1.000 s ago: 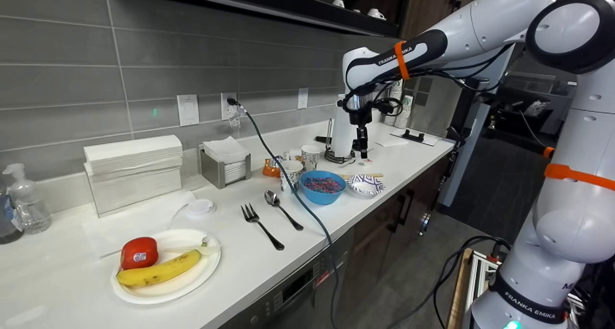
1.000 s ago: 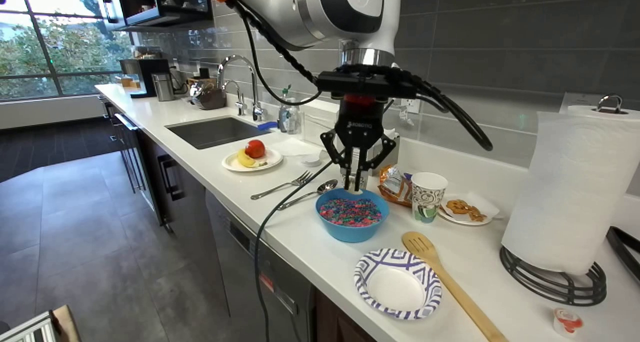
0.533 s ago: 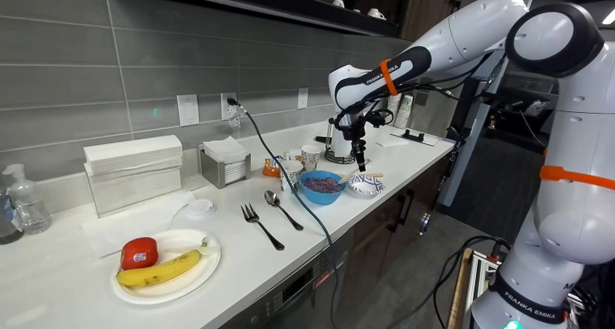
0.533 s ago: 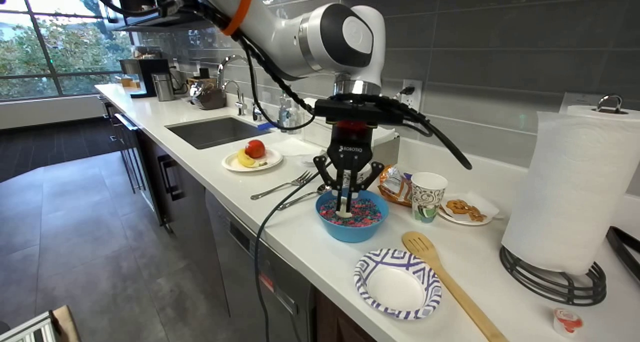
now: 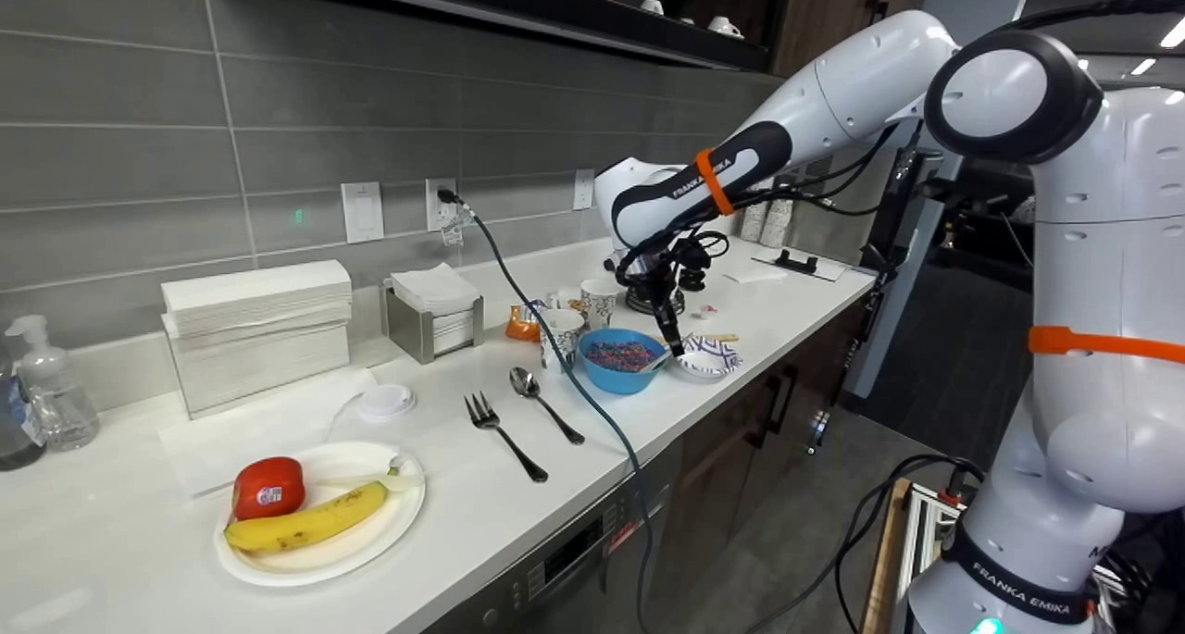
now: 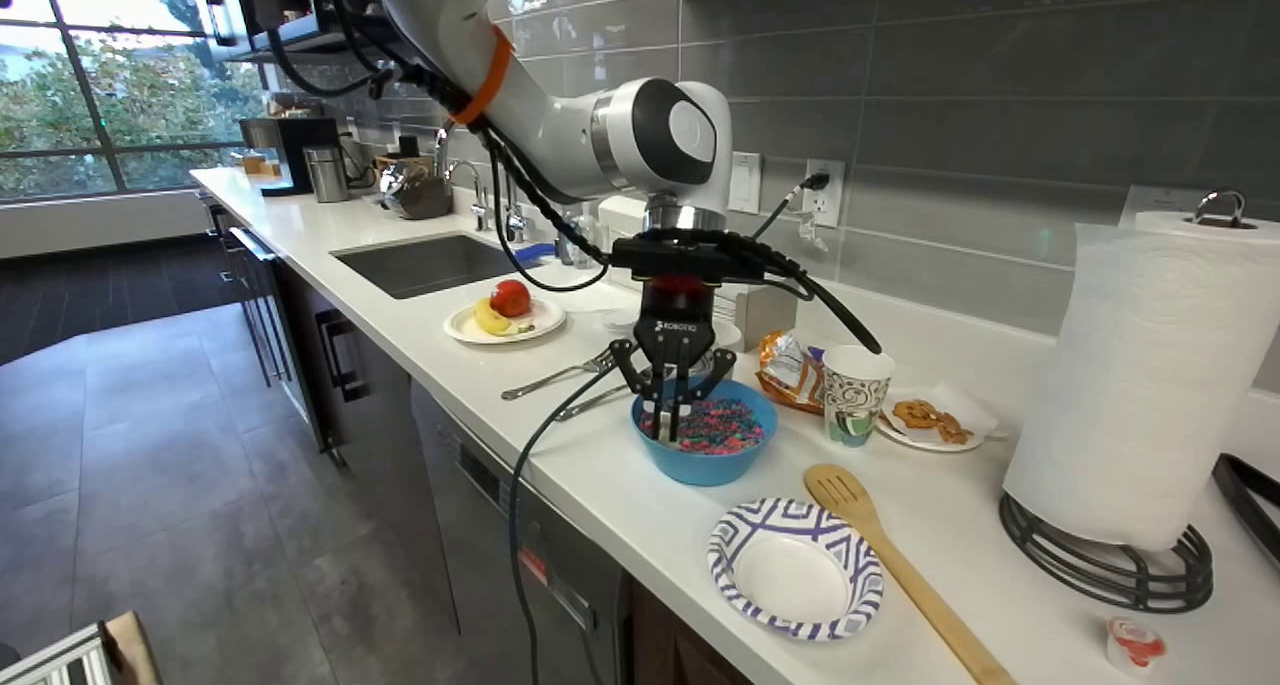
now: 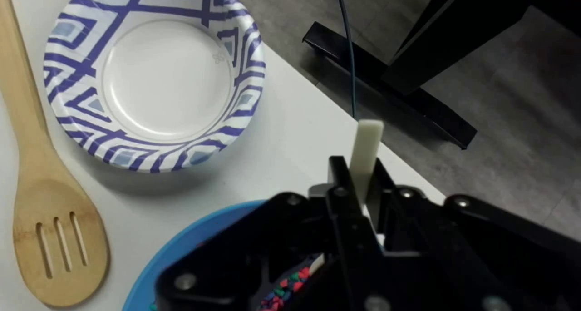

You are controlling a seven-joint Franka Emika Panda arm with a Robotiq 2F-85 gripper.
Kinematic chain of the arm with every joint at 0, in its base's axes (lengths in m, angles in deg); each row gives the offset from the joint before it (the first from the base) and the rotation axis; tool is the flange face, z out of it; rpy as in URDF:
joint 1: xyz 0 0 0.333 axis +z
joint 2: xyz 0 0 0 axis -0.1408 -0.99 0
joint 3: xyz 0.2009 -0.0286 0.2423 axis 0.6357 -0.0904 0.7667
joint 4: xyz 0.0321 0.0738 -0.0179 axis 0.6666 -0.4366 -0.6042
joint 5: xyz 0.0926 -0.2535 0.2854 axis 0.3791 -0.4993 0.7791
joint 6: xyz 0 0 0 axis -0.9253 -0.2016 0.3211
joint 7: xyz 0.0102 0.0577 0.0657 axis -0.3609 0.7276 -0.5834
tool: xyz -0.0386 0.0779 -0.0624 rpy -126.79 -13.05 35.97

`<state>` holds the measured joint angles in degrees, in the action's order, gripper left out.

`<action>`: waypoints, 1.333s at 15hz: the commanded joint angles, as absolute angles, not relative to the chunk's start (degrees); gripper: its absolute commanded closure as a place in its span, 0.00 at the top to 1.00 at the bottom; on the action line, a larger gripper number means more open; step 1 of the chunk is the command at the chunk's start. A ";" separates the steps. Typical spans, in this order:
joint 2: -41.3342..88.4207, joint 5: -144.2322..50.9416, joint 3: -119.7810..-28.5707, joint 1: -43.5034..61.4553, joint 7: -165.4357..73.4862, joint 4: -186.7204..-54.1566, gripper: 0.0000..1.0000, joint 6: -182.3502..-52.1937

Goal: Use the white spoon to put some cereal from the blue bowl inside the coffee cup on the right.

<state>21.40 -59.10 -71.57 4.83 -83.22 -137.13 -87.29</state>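
Apparently the spoon is being put back: the white spoon [image 7: 365, 156] sits in the blue bowl [image 6: 705, 468], nothing visibly delivered.

Its head lies inside the bowl at the cereal [image 6: 725, 425], handle slanting out over the rim; the gripper [image 6: 665, 433] has that handle pinched between its fingers. Taking up the spoon and reaching the bowl look done; only letting go of the spoon and backing away seem left. The right-hand coffee cup [image 6: 858, 395] stands near the bowl, apart from it, its bottom hidden. Against a second ago, the gripper sits lower and more slanted, and the spoon now reaches inside the bowl.
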 commanded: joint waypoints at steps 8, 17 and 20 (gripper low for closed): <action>21.34 -53.85 -69.99 2.73 -84.67 -131.81 0.68 -77.44; 31.69 -39.42 -72.93 -0.77 -87.40 -134.95 1.00 -76.94; 36.31 -37.46 -74.55 -1.64 -88.11 -137.70 1.00 -77.48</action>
